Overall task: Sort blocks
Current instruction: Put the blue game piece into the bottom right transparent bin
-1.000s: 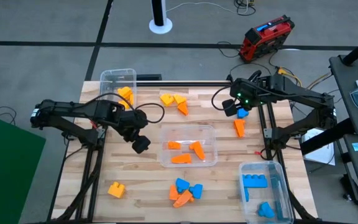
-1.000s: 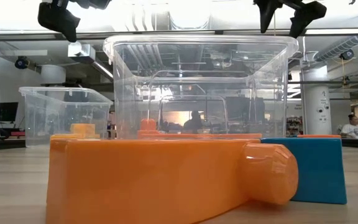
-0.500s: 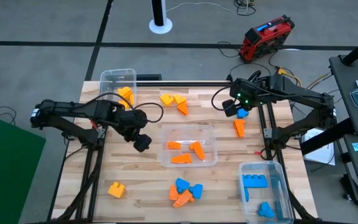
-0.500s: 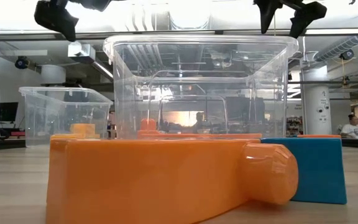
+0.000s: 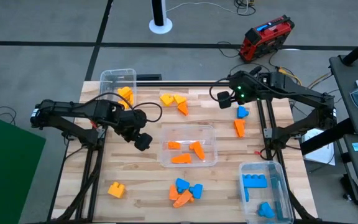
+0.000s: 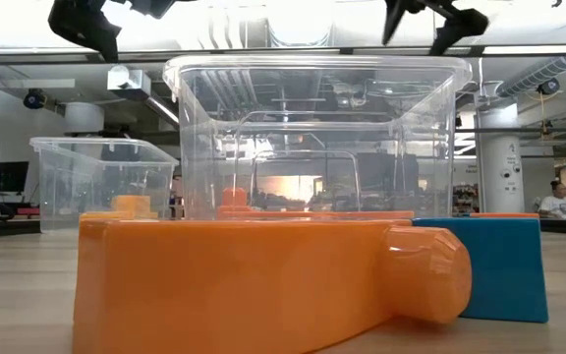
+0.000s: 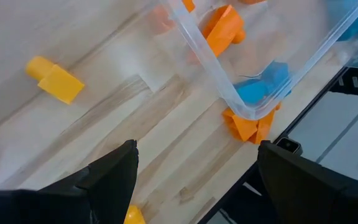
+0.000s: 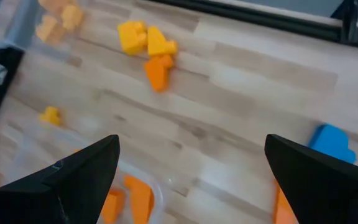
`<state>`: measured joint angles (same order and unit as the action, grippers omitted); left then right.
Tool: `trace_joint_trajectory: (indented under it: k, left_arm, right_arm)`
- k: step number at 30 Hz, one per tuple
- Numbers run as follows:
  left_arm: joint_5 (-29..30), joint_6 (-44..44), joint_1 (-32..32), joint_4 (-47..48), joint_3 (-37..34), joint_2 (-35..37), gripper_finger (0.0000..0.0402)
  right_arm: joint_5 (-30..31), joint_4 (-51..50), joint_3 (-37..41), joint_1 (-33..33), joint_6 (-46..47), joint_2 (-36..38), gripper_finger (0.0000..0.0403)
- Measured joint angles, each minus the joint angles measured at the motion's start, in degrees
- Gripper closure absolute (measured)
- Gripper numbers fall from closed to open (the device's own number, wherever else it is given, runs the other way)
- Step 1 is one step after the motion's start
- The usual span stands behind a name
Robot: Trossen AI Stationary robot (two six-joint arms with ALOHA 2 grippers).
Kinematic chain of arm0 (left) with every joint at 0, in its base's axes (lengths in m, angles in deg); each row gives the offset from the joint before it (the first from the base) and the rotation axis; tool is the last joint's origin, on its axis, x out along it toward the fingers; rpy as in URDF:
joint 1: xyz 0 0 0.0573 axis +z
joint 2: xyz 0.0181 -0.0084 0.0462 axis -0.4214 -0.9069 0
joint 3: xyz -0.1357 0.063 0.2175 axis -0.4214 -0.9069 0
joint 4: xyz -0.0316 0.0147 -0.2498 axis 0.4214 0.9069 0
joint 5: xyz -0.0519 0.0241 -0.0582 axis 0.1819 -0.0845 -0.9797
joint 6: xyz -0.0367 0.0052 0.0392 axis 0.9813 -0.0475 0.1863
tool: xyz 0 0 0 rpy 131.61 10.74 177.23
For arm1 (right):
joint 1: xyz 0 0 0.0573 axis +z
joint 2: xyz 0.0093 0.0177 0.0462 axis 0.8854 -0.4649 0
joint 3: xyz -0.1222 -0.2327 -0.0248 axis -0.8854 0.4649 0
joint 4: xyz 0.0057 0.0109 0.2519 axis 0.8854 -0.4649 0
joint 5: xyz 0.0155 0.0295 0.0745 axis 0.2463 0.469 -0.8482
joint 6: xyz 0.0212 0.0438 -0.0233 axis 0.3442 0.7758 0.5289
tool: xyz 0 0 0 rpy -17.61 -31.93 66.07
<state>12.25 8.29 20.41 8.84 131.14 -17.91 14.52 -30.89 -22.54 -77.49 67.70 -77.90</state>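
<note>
Both grippers were empty with fingers apart, the right gripper hovering near the yellow and orange blocks, which it probably had to descend on next, while the left gripper waited beside the middle bin.

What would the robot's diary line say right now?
left gripper: open, empty, beside middle bin | right gripper: open, empty, above table's far side | blue block: lying on table

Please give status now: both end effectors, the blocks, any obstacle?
Left end effector open, empty, beside centre bin. Right end effector open, empty, above far table edge. Loose blocks: yellow-orange cluster, blue block. Nothing in the way.
</note>
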Motion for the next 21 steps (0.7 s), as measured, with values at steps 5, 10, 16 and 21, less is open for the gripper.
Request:
trace_joint_trajectory:
  k: [5,10,16,21]
  left_arm:
    - [0.0,0.0,0.0,-0.1,0.2,-0.4,0.0099]
    - [0.1,0.0,0.0,-0.3,0.2,-1.1,0.0099]
    - [0.0,0.1,0.0,-0.4,0.1,-1.5,0.0099]
    - [0.0,0.9,0.0,-0.5,0.1,-1.5,0.0099]
  right_arm:
    - [0.7,2.9,0.0,-0.2,-1.0,-0.2,0.0009]
    - [0.7,2.6,0.4,-0.2,-2.7,-1.6,0.0009]
    - [0.2,2.4,0.7,-0.2,-3.3,-4.0,0.0009]
    - [-0.3,2.4,0.7,-0.2,-3.8,-4.9,0.0009]
